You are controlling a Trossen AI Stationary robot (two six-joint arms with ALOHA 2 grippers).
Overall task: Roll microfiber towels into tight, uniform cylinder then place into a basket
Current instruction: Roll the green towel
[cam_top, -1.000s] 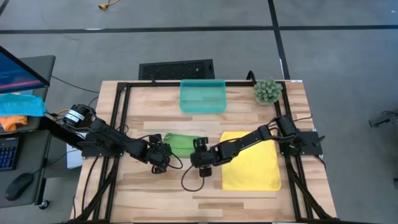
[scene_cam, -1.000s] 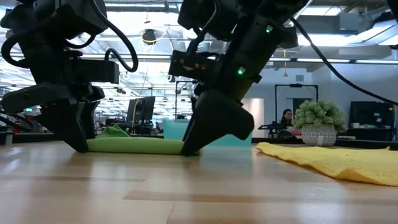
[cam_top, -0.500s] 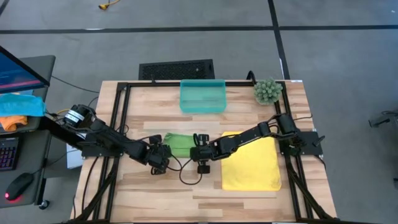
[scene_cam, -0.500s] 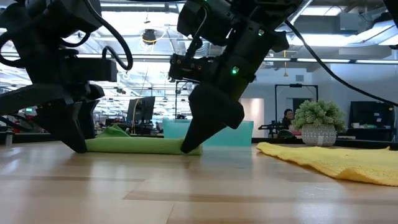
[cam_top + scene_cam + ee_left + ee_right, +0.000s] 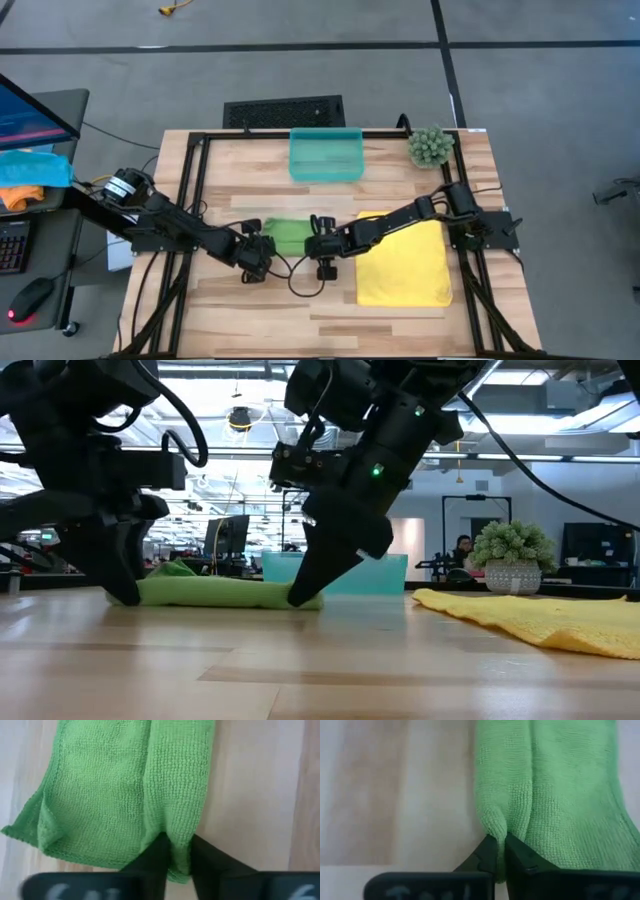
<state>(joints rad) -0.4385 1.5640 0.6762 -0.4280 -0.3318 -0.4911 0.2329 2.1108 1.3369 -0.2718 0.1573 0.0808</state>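
The light green microfiber towel (image 5: 288, 234) lies partly folded on the table's middle, with a raised fold along its near edge. My left gripper (image 5: 258, 256) is shut on the towel's left end and my right gripper (image 5: 322, 248) on its right end. In the low view, both sets of fingers come down to the green towel (image 5: 215, 592) at table level. Right of them, the yellow microfiber towel (image 5: 403, 262) is spread flat. The teal basket (image 5: 326, 154) stands at the far edge. My left gripper pinches the raised fold (image 5: 179, 847) at the green towel's left end between its two fingers (image 5: 156, 854), which slant down from the table's left. The towel lies on the table. My right gripper pinches the same fold at the right end (image 5: 498, 831) between its fingers (image 5: 487, 851), slanting down from the table's right. That end rests on the table.
A small potted plant (image 5: 430, 146) stands at the far right corner. A black grille panel (image 5: 284, 110) lies on the floor beyond the basket. Bare wood stretches along the near edge (image 5: 300, 320). Black frame rails (image 5: 190, 190) run along the table's sides.
Both grippers have shut on the green towel's near fold, the right one first and the left one after. The right gripper has also rolled about its wrist. The towel has stayed on the table.
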